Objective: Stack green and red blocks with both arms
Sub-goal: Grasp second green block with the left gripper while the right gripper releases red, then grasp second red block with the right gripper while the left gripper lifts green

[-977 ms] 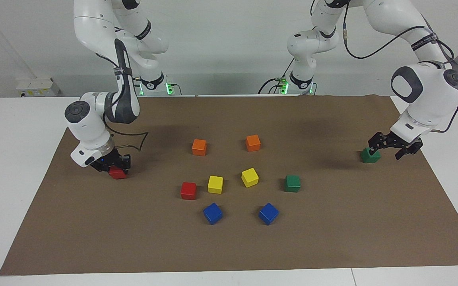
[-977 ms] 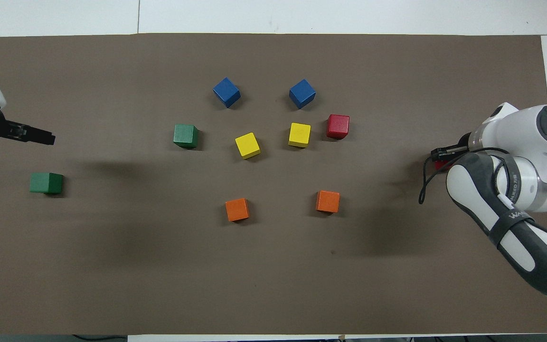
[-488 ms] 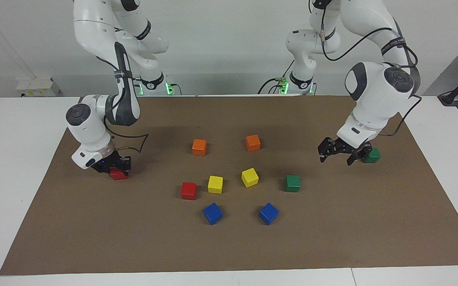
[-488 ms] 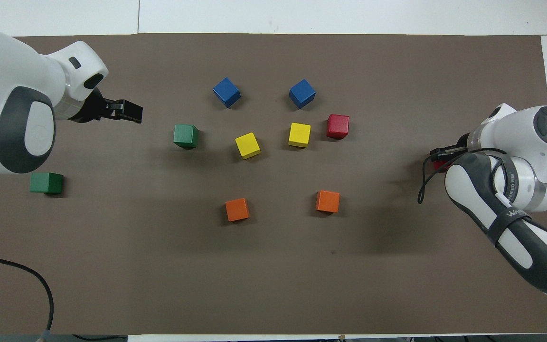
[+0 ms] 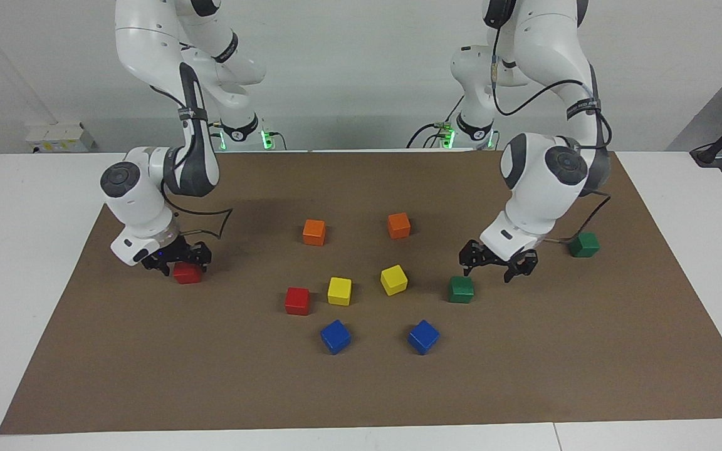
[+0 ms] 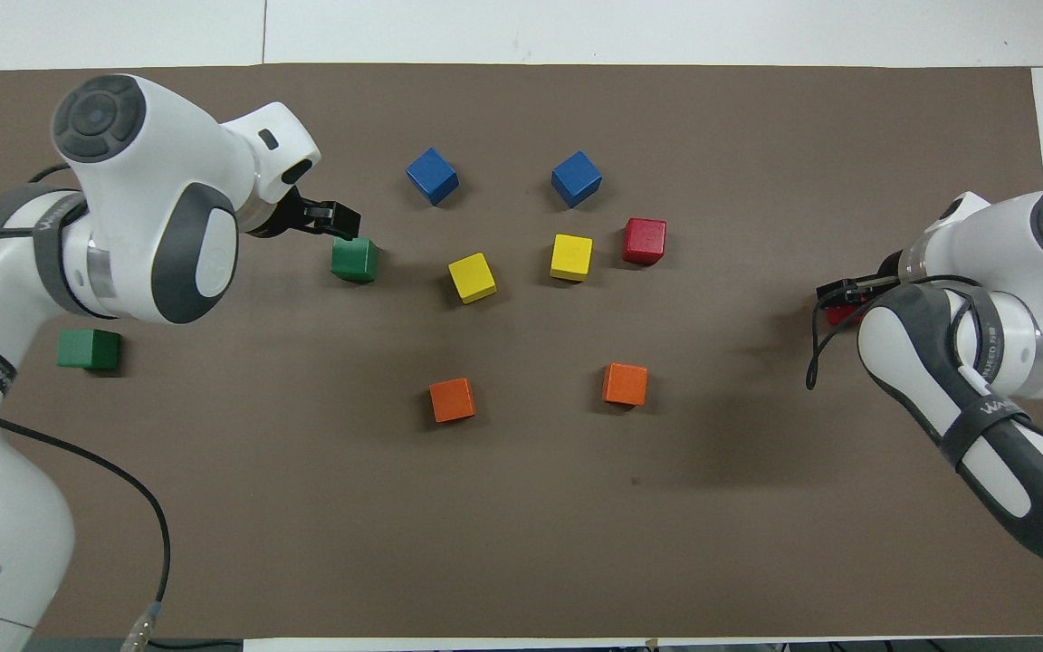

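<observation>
At the right arm's end of the tabletop [image 5: 22,250], close to that short edge, the right gripper [image 5: 183,262] is low over a red block [image 5: 187,274]. Its jaws are spread wide, one on each side of the block, and the block sits flat on the brown mat [image 5: 361,388]. I cannot tell if the jaws touch it. In the middle of the tabletop is a bunch of blocks. The other red block [image 5: 297,300] sits there, just beside a yellow block [image 5: 339,291]. A second yellow block [image 5: 393,279] is near it. Two orange blocks [image 5: 314,232] are closer to the robots' edge, and two blue blocks [image 5: 335,336] are closer to the edge away from the robots. Next comes a green block [image 5: 460,289] at the side of the bunch. The left gripper [image 5: 492,269] hangs over the mat just beside this block, with its jaws wide and nothing in them. The other green block [image 5: 584,245] sits alone near the short edge at the left arm's end.
</observation>
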`<state>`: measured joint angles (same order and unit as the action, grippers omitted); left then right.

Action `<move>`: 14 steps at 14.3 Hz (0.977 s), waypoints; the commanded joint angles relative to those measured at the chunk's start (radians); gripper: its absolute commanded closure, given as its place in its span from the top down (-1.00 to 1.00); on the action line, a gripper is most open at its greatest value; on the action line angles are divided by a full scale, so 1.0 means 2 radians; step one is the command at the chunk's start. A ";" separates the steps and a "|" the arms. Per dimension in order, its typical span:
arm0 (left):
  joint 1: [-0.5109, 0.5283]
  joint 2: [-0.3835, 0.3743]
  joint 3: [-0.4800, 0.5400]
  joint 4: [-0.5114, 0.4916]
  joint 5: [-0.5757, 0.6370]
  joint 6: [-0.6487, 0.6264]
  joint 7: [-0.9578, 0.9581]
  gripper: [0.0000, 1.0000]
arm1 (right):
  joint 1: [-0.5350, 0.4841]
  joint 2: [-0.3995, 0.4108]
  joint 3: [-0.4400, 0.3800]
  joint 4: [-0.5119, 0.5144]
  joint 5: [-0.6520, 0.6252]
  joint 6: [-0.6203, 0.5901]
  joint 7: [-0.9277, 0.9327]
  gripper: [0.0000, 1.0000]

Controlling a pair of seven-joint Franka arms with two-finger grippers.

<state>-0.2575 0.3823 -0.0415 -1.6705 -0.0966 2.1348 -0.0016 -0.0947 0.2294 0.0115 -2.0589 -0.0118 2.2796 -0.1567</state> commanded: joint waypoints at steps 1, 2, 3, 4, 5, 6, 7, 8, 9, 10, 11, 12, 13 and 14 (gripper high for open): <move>-0.015 0.018 0.009 0.008 0.029 0.011 -0.007 1.00 | -0.004 -0.035 0.002 0.044 0.001 -0.090 -0.011 1.00; -0.017 0.024 0.009 0.008 0.036 0.012 -0.007 1.00 | -0.001 -0.037 0.002 0.070 0.001 -0.127 -0.010 1.00; -0.020 0.028 0.009 0.008 0.038 0.015 -0.007 1.00 | 0.001 -0.036 0.003 0.101 0.001 -0.162 -0.008 1.00; -0.021 0.036 0.009 0.007 0.045 0.024 -0.007 1.00 | 0.004 -0.033 0.004 0.129 0.001 -0.184 0.006 1.00; -0.021 0.040 0.009 0.000 0.047 0.036 -0.008 1.00 | 0.010 -0.030 0.006 0.150 0.001 -0.196 0.035 1.00; -0.022 0.040 0.009 -0.012 0.047 0.051 -0.009 1.00 | 0.024 -0.026 0.007 0.166 0.001 -0.198 0.065 1.00; -0.025 0.039 0.009 -0.031 0.047 0.071 -0.012 1.00 | 0.039 -0.017 0.007 0.179 0.000 -0.194 0.096 1.00; -0.025 0.036 0.009 -0.044 0.048 0.081 -0.012 1.00 | 0.057 -0.011 0.007 0.198 -0.001 -0.199 0.122 1.00; -0.025 0.036 0.009 -0.051 0.047 0.086 -0.013 1.00 | 0.076 -0.004 0.007 0.212 -0.002 -0.202 0.140 0.99; -0.025 0.036 0.009 -0.054 0.047 0.088 -0.013 1.00 | 0.092 0.003 0.007 0.222 -0.002 -0.200 0.155 0.99; -0.025 0.035 0.009 -0.056 0.047 0.089 -0.015 1.00 | 0.106 0.016 0.007 0.232 -0.003 -0.196 0.173 0.97; -0.025 0.035 0.009 -0.058 0.047 0.091 -0.023 1.00 | 0.127 0.035 0.007 0.253 -0.003 -0.199 0.200 0.93; -0.025 0.034 0.009 -0.061 0.047 0.100 -0.030 1.00 | 0.144 0.054 0.006 0.275 -0.003 -0.200 0.228 0.91; -0.025 0.034 0.009 -0.066 0.047 0.109 -0.038 0.65 | 0.158 0.069 0.006 0.291 -0.010 -0.199 0.253 0.90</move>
<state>-0.2880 0.4693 -0.0402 -1.7640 -0.0236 2.3059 -0.0304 0.1824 0.2702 0.0223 -1.5961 -0.0128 1.9059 0.2643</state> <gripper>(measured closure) 0.004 0.000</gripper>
